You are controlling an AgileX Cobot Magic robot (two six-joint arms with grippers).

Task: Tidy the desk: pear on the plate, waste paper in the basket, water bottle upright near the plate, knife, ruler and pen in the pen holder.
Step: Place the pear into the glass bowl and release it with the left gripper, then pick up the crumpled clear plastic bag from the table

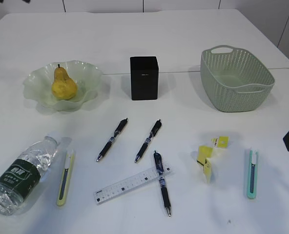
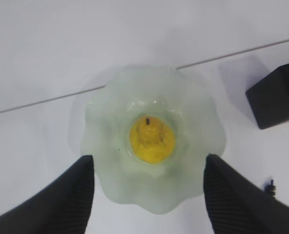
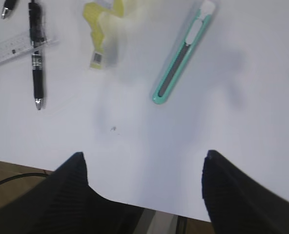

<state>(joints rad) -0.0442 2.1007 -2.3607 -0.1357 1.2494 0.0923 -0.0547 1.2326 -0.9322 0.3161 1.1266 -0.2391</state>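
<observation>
exterior: pear (image 1: 63,85) on plate (image 1: 37,83) | wrist views only: left fingers (image 2: 83,187) spread, right fingers (image 3: 78,173) spread

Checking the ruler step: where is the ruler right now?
In the exterior view the ruler lies flat on the desk, front centre, not in the pen holder. A pen crosses its right end, and a yellow knife lies to its left.
</observation>
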